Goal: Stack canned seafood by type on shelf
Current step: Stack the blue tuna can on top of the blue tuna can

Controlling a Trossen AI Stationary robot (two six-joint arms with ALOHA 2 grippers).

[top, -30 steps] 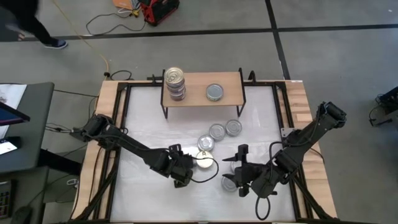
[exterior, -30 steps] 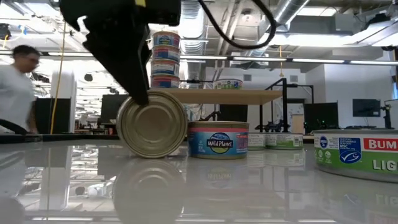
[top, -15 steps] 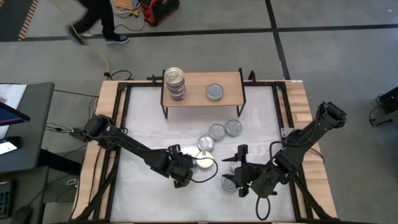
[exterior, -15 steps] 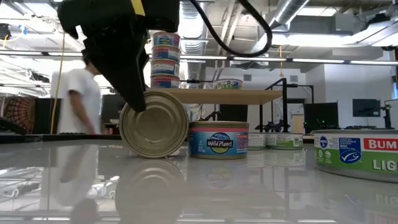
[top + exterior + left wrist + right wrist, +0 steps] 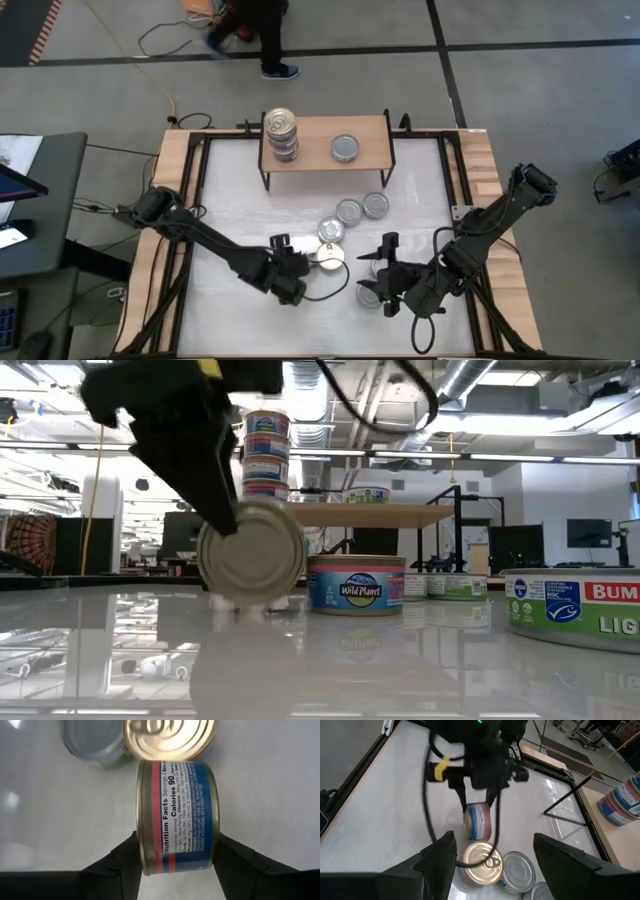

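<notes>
The left gripper [image 5: 303,262] now clamps a blue-labelled can [image 5: 176,816] standing on its edge and appears to have lifted it just clear of the worktop [image 5: 240,200], readying it for the shelf [image 5: 320,160] beside the stacked cans [image 5: 281,134]. The right gripper [image 5: 383,263] waits nearby, fingers apart.

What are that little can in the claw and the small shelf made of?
The can in the left gripper looks like metal: shiny gold ribbed end, glossy printed paper-like label. The shelf looks like pale matte wood on thin black legs, probably metal.
</notes>
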